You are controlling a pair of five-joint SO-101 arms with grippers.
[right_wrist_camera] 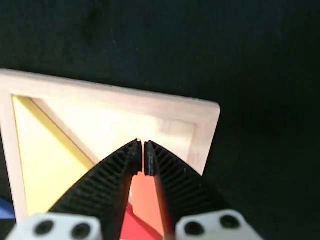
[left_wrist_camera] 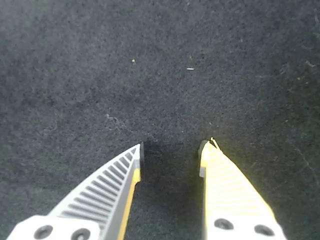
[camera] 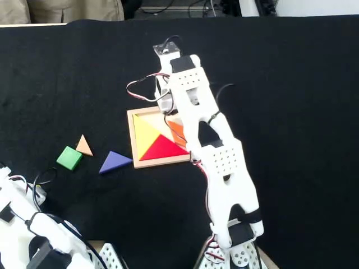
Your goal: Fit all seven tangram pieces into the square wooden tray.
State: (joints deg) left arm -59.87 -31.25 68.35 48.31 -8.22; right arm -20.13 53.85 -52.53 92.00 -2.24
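The square wooden tray (camera: 131, 137) lies mid-table with a yellow triangle (camera: 145, 134), a red triangle (camera: 165, 148) and an orange piece (camera: 176, 130) inside it. My right arm (camera: 193, 95) stretches over the tray's right side. In the right wrist view my right gripper (right_wrist_camera: 141, 150) is shut with nothing in it, hanging over the pale bare floor near the tray's corner (right_wrist_camera: 205, 125), between the yellow triangle (right_wrist_camera: 45, 155) and the orange piece (right_wrist_camera: 145, 200). My left gripper (left_wrist_camera: 172, 150) is open over bare black cloth.
Left of the tray on the cloth lie a blue triangle (camera: 114, 162), a small tan triangle (camera: 84, 145) and a green square (camera: 69, 158). My left arm (camera: 28, 230) sits at the near left corner. Black cloth covers the table.
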